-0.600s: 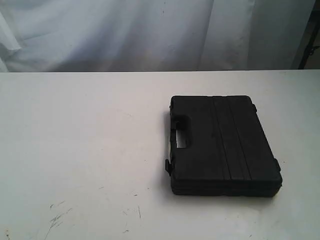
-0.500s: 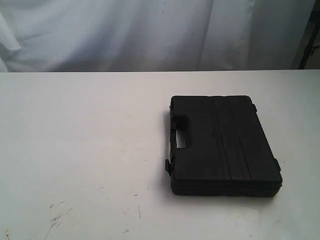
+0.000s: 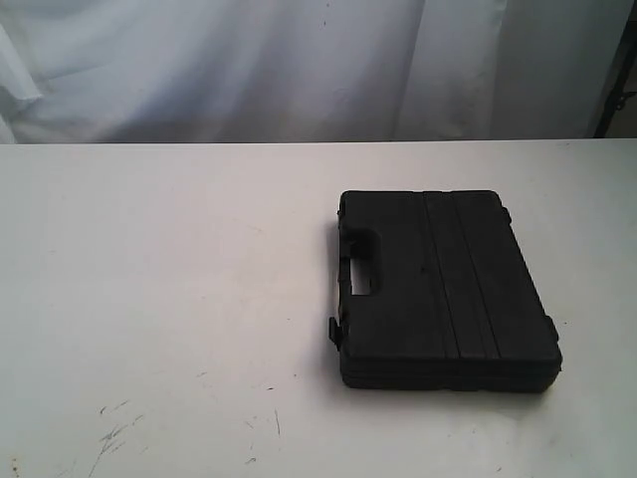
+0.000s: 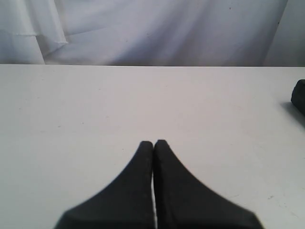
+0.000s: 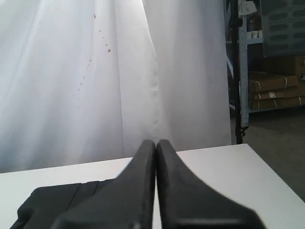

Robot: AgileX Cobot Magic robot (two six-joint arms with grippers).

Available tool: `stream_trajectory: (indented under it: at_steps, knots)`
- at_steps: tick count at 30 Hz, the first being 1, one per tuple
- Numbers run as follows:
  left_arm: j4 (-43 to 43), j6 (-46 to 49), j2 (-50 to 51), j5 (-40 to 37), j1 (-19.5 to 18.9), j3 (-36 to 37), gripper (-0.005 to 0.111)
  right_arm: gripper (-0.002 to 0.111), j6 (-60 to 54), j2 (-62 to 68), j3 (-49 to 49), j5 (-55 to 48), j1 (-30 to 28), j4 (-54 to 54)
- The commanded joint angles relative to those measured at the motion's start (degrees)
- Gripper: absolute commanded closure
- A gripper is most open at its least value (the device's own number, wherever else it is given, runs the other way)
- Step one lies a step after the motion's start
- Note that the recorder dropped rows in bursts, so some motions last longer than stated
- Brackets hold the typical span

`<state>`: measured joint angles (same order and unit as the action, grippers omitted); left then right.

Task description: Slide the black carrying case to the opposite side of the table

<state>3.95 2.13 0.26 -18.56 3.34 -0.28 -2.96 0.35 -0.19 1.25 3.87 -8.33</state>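
The black carrying case (image 3: pixel 443 289) lies flat on the white table (image 3: pixel 159 279), right of centre, its handle cut-out facing left. Neither arm shows in the exterior view. In the left wrist view my left gripper (image 4: pixel 154 142) is shut with nothing in it, above bare tabletop, and a corner of the case (image 4: pixel 299 95) peeks in at the frame's edge, well away from the fingertips. In the right wrist view my right gripper (image 5: pixel 156 142) is shut and empty, with the case (image 5: pixel 62 202) below and beside its fingers; touching or apart, I cannot tell.
White curtains (image 3: pixel 299 70) hang behind the table's far edge. Dark scuff marks (image 3: pixel 114 433) mark the near left of the tabletop. Beyond the curtain's end, the right wrist view shows a metal shelf with cardboard boxes (image 5: pixel 274 88) off the table's side.
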Motion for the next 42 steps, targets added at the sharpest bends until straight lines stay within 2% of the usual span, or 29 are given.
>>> stream_trajectory:
  at_steps: [1, 4, 12, 18, 24, 28, 33, 37, 42]
  knots:
    - [-0.04, 0.00, -0.26, 0.34, -0.04, 0.28, 0.107, 0.108, 0.18, -0.35, 0.19, 8.94, -0.52, -0.26]
    - [-0.04, -0.14, -0.26, 0.34, -0.04, 0.28, 0.107, 0.108, 1.70, -0.35, -0.37, 16.10, -0.52, -0.26]
    - [-0.04, -0.14, -0.26, 0.34, -0.04, 0.28, 0.107, 0.108, 0.92, 0.87, -14.10, 12.52, -0.52, 0.45]
    - [-0.04, 0.00, -0.26, 0.34, -0.04, 0.28, 0.107, 0.108, 1.03, 11.32, -25.02, 1.94, -0.52, 0.79]
    - [-0.04, 0.00, -0.26, 0.34, -0.04, 0.28, 0.107, 0.108, 0.99, 25.76, -36.45, -17.16, -0.52, -0.12]
    - [-0.04, -0.15, -0.26, 0.34, -0.04, 0.28, 0.107, 0.108, -6.54, 35.18, -40.82, -31.12, -0.52, -9.21]
    - [-0.04, -0.15, -0.26, 0.34, -0.04, 0.28, 0.107, 0.108, -15.98, 44.05, -41.64, -46.44, -0.52, -19.32]
    - [-0.04, -0.15, -0.26, 0.34, -0.04, 0.28, 0.107, 0.108, -15.97, 47.54, -41.64, -50.74, -0.52, -19.17]
    - [-0.04, 0.01, -0.26, 0.34, -0.04, 0.28, 0.107, 0.108, -15.54, 49.34, -41.64, -48.75, -0.52, -20.30]
